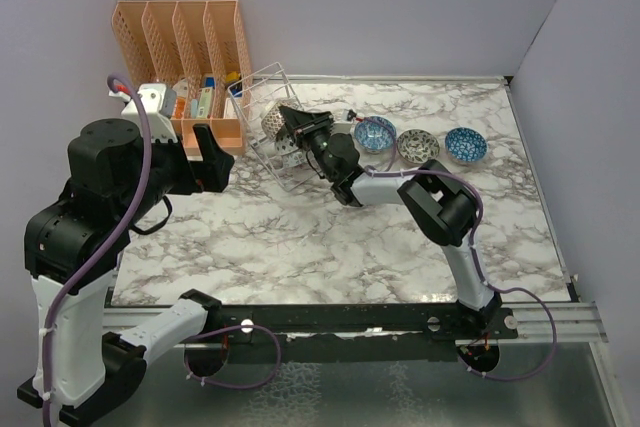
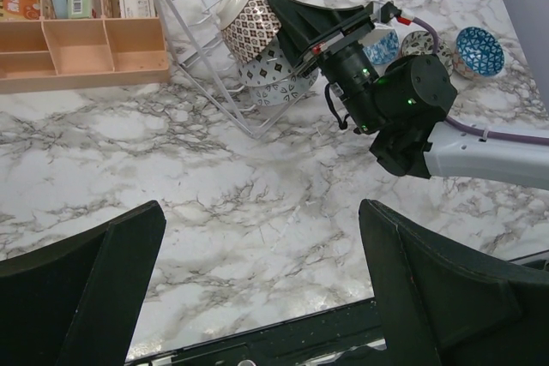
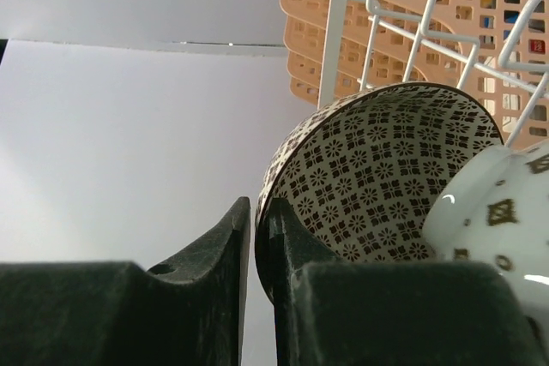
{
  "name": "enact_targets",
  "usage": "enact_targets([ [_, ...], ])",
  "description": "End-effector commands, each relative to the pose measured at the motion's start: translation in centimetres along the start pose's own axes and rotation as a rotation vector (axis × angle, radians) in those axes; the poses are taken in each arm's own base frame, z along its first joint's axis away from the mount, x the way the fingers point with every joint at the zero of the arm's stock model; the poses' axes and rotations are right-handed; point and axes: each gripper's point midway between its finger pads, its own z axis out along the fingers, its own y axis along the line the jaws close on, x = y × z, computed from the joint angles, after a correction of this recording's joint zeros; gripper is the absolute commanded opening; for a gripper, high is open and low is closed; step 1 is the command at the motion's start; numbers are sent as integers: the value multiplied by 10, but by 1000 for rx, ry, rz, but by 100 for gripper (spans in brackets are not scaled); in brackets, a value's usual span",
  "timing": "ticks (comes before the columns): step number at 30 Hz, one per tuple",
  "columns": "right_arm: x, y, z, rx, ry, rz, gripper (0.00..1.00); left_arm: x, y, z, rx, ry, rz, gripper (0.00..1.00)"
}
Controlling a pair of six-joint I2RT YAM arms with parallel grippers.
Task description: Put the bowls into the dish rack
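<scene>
My right gripper [image 1: 290,119] is opening around the rim of a brown-and-white lattice bowl [image 3: 377,169], one finger inside the bowl and one outside. It is letting go of the bowl, which rests tilted inside the wire dish rack [image 1: 262,82]. A white bowl with sparse brown marks [image 3: 497,212] lies against it in the rack, below it in the left wrist view [image 2: 279,79]. Three more bowls stand in a row on the table: blue [image 1: 375,134], grey-white [image 1: 417,145], blue [image 1: 466,144]. My left gripper [image 2: 262,255] is open and empty, raised above the marble near the table's left side.
An orange slotted organizer [image 1: 185,42] with small items stands behind and left of the rack, touching it. White walls close the table at the back and both sides. A black rail [image 1: 350,319] runs along the near edge.
</scene>
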Motion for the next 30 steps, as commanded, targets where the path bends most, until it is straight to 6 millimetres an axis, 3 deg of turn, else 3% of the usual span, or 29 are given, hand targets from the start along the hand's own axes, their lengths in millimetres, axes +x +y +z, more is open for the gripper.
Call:
enact_targets([
  [1, -14, -1, 4, -34, -25, 22, 16, 2, 0, 2, 6, 0, 15, 99],
  [12, -14, -16, 5, -6, 21, 49, 25, 3, -2, 11, 12, 9, 8, 99],
  [15, -15, -15, 3, 1, 22, 52, 26, 4, -2, 13, 11, 11, 7, 99],
  [18, -11, -10, 2, 1, 46, 51, 36, 6, -2, 15, 8, 16, 8, 99],
  [30, -13, -5, -12, 108, 59, 67, 42, -3, 0, 12, -5, -18, -2, 99],
])
